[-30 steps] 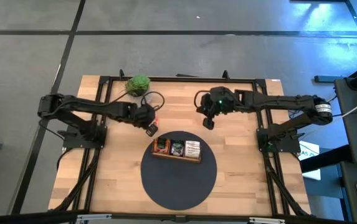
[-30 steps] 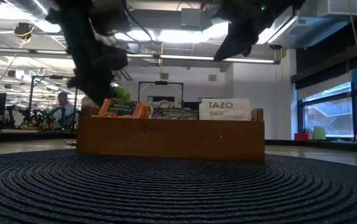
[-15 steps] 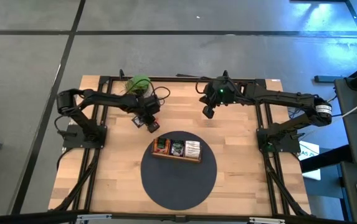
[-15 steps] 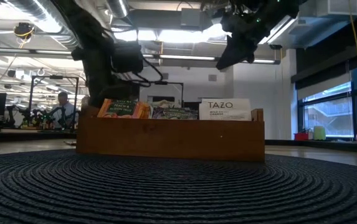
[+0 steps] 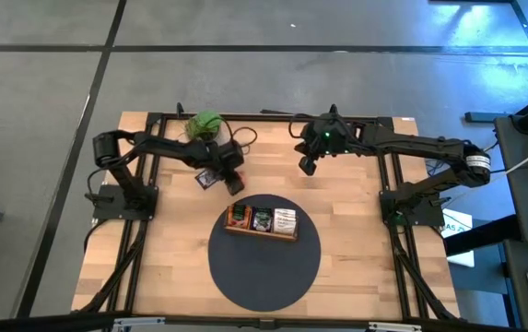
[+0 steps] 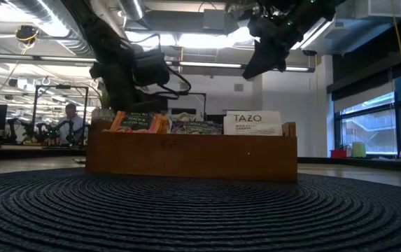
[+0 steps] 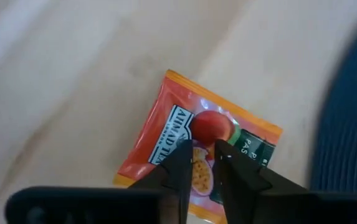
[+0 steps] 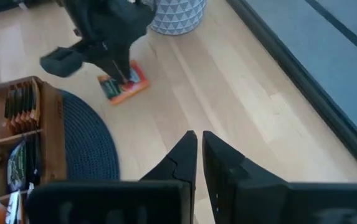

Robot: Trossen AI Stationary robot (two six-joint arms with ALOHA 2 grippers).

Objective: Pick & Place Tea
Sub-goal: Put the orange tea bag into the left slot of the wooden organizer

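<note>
Tea packet (image 7: pixel 198 154) flat on bare wood beside mat edge (image 7: pixel 352 112)

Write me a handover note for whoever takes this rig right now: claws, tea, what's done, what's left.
Left claw: open a little, tips just above the orange tea packet, not gripping it.
Right claw: shut, empty, raised over bare wood at the table's far side.
Tea: that one packet lies flat on the wood between the potted plant and the round mat; the other packets stand in the wooden tray on the mat.
Done: left claw brought down to the orange packet.
Left: close the left claw on the packet and pick it up.
</note>
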